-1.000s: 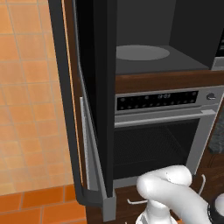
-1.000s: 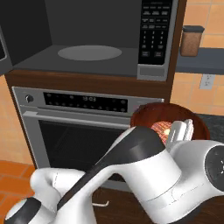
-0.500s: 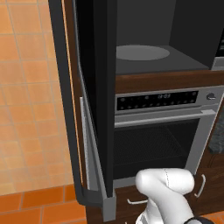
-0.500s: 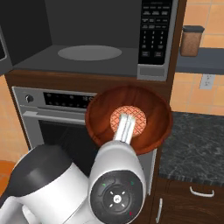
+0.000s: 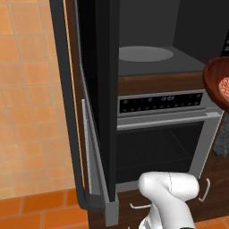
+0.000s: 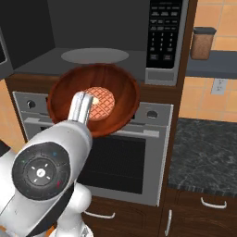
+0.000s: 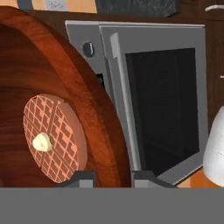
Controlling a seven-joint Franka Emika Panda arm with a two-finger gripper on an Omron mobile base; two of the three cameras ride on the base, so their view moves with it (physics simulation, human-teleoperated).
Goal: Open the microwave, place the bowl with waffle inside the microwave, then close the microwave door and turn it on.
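Orange tiled wall and dark wood cabinetry frame the built-in microwave [image 6: 97, 41], whose microwave door [image 5: 96, 103] stands swung wide to the left, baring a matte grey cavity and a flat, pale round turntable [image 6: 95, 55]. Held in front of the silver oven [image 6: 134, 152] and just below the cavity's sill is the bowl [image 6: 95, 104], glossy reddish-brown with a wood-grain sheen, shallow and round, tipped toward the right base camera. A waffle [image 6: 99, 102] lies in it, a gridded orange disc topped by a small pale pat (butter, probably). The gripper [image 7: 110, 177] is clamped on the bowl's near rim, one dark fingertip on each side of the wall.

The step in hand looks like carrying the bowl into the cavity. Doing it well would mean lifting until the bowl's underside clears the sill, levelling it so the waffle cannot slide on that slick surface, then pushing straight in and lowering it centred on the turntable. A rim pinch gives little hold against swinging, so slow motion seems wise.
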